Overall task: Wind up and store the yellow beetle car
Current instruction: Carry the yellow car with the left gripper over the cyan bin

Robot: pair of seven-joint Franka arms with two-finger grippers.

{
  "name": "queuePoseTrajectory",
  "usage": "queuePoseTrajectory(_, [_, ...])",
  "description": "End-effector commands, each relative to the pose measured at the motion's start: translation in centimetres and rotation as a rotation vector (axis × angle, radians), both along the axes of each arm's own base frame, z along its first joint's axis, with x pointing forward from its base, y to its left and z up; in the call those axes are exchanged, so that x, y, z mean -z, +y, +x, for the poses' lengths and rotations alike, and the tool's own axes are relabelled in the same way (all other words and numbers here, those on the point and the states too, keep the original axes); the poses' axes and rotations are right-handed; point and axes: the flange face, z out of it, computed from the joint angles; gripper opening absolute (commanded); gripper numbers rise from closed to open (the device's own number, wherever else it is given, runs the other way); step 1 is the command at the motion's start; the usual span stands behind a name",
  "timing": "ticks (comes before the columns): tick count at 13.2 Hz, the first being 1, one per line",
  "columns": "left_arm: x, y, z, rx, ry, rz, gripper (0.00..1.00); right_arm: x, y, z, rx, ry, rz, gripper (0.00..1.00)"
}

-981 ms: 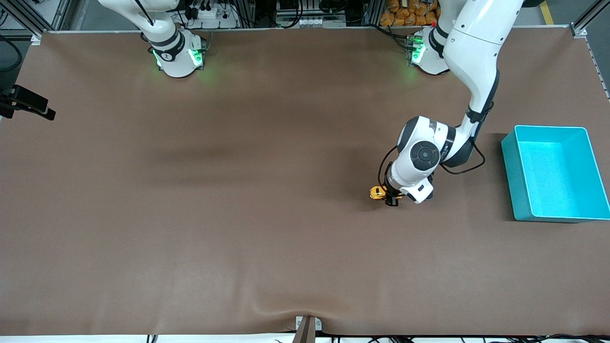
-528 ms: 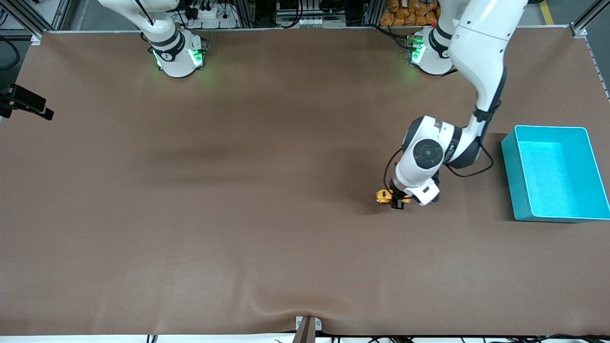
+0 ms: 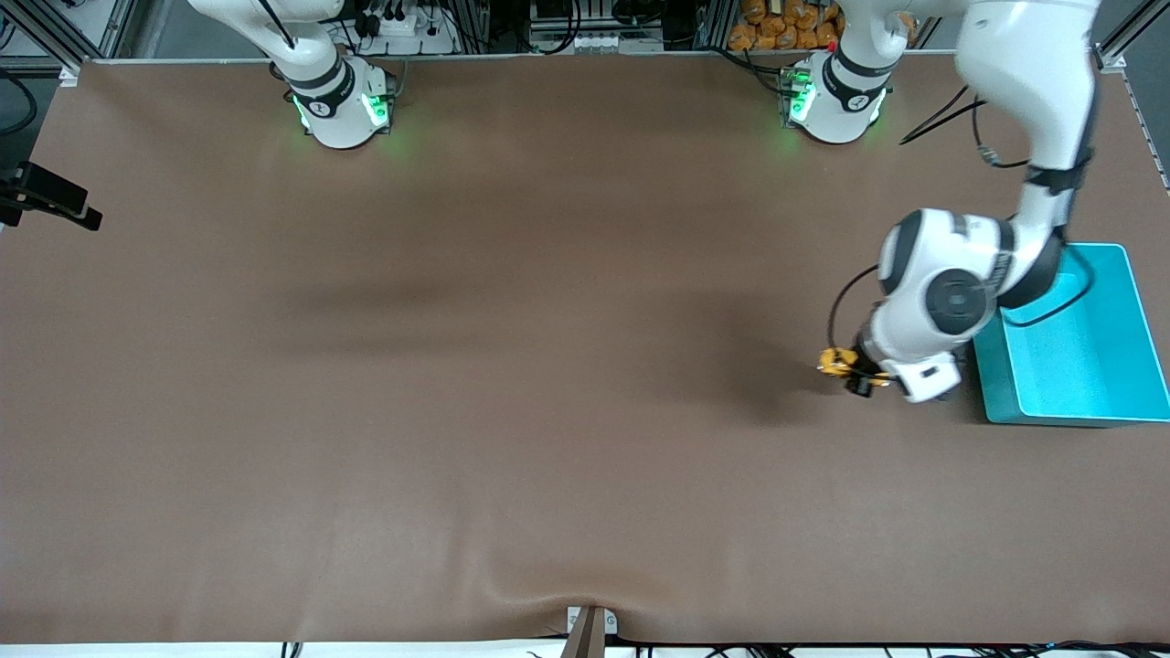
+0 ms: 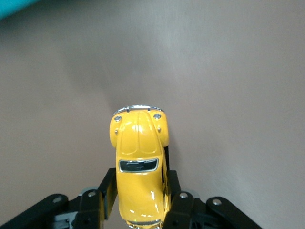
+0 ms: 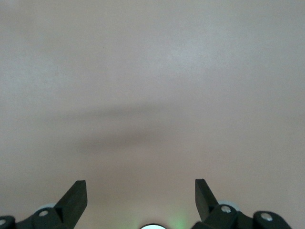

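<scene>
Gripping the yellow beetle car (image 4: 140,167), the left gripper (image 3: 856,373) is closed on its sides and is held above the desk (image 3: 457,366) beside the turquoise bin (image 3: 1065,402). Right gripper (image 5: 141,195) is parked over bare desk, fingers spread wide, empty.

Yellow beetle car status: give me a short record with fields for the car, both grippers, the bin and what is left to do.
car: yellow beetle car held off the table, over the brown mat beside the bin
left gripper: left gripper, fingers shut on the car's sides
right gripper: right gripper open, holding nothing, waiting over bare table
bin: turquoise bin at the left arm's end of the table, no car in it
left to do: car not yet stored in the bin
</scene>
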Motion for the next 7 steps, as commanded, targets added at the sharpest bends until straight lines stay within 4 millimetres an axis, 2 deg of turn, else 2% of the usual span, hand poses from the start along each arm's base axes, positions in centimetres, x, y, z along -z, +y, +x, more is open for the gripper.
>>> queuePoseTrajectory(1, [-2.7, 6.5, -2.0, 0.127, 0.011, 0.002, 0.13, -0.4, -0.1, 0.0, 0.018, -0.005, -0.001, 1.0])
queuePoseTrajectory(5, [-5.4, 19.2, -3.9, 0.341, 0.016, -0.024, 0.1, -0.4, 0.0, 0.0, 0.017, -0.005, -0.001, 1.0])
queuePoseTrajectory(7, [-5.7, 23.8, -5.0, 0.42, 0.026, -0.035, 0.1, -0.4, -0.1, 0.0, 0.018, -0.003, -0.001, 1.0])
